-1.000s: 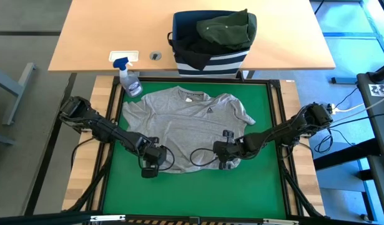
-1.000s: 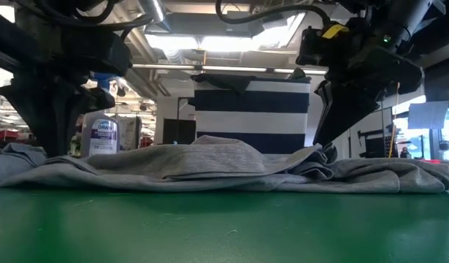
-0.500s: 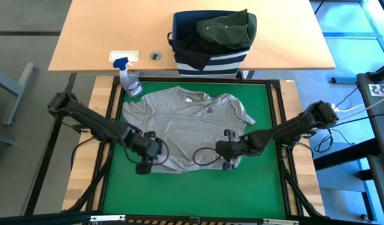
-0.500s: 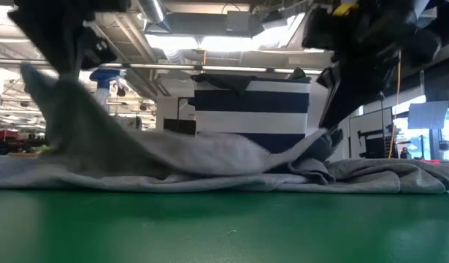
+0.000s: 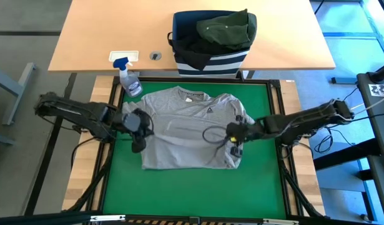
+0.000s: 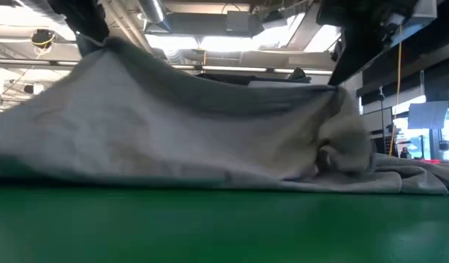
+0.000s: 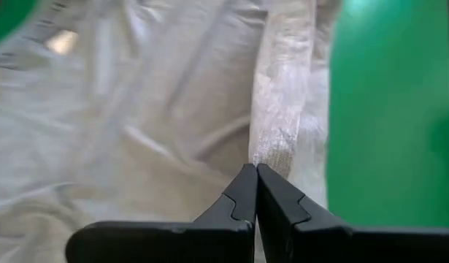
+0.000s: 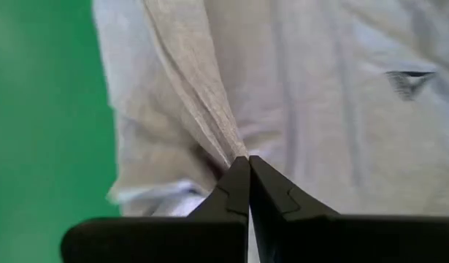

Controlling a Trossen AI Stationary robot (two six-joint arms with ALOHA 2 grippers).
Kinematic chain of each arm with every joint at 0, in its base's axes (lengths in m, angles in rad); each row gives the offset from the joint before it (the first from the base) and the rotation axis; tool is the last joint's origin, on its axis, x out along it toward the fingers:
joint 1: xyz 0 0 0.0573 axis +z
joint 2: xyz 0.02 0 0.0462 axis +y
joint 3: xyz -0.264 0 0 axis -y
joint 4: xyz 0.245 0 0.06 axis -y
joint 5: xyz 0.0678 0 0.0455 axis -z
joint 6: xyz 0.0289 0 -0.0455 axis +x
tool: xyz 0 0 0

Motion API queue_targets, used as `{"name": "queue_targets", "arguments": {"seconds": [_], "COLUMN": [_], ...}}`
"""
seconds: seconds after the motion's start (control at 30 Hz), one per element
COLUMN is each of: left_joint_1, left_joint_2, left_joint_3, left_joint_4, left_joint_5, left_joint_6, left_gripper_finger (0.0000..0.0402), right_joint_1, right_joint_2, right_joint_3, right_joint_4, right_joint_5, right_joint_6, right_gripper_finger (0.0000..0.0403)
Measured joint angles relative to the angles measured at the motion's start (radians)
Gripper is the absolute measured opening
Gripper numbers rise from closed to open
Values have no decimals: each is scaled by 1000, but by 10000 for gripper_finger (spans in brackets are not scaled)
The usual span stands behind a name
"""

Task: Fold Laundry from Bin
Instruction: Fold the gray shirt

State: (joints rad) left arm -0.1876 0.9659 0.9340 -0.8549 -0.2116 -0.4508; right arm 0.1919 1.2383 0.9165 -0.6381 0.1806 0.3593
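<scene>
- Garments, three by my count: one grey shirt (image 5: 185, 128) spread on the green mat (image 5: 185, 187); one olive piece (image 5: 228, 28) and one black piece (image 5: 188, 41) lying in the bin.
- Bin (image 5: 210, 61), one: navy with white stripes, on the wooden table (image 5: 92, 31) just beyond the mat.
- Grippers, two, both clamped on the grey shirt.
- Left gripper (image 5: 138, 125): I see its fingers (image 7: 242, 191) pressed together on a pinched ridge of cloth at the shirt's left side.
- Right gripper (image 5: 234, 136): fingers (image 8: 239, 183) together on a fold at the shirt's right side.
- From table height, I see the shirt lifted at both sides, tent-like, its lower edge lying on the mat.
- Spray bottle (image 5: 128, 78), one: blue nozzle, at the mat's far left corner, beside the shirt's sleeve.
</scene>
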Motion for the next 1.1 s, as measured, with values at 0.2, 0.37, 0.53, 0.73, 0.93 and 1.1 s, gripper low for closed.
{"name": "queue_targets", "arguments": {"seconds": [0.2, 0.37, 0.53, 0.73, 0.93, 1.1], "left_joint_1": [135, 271, 390, 417, 235, -48], "left_joint_2": [-51, -65, -64, -66, -67, -30], "left_joint_3": [0, 0, -1, 72, 168, 156], "left_joint_4": [-36, -7, 79, 72, -11, -96], "left_joint_5": [-89, -158, -144, 11, 145, 157], "left_joint_6": [115, 278, 417, 428, 242, -29], "left_gripper_finger": [0, 0, 0, 0, 0, 0], "right_joint_1": [-157, -294, -420, -434, -190, 147], "right_joint_2": [-39, -53, -53, -91, -112, -70], "right_joint_3": [0, 0, 0, 60, 112, 72], "right_joint_4": [-1, 10, 39, 24, 53, 122], "right_joint_5": [-23, -24, -44, -228, -297, -244], "right_joint_6": [-55, -116, -161, -146, -1, 191], "right_gripper_finger": [1, 1, 1, 1, 1, 1]}}
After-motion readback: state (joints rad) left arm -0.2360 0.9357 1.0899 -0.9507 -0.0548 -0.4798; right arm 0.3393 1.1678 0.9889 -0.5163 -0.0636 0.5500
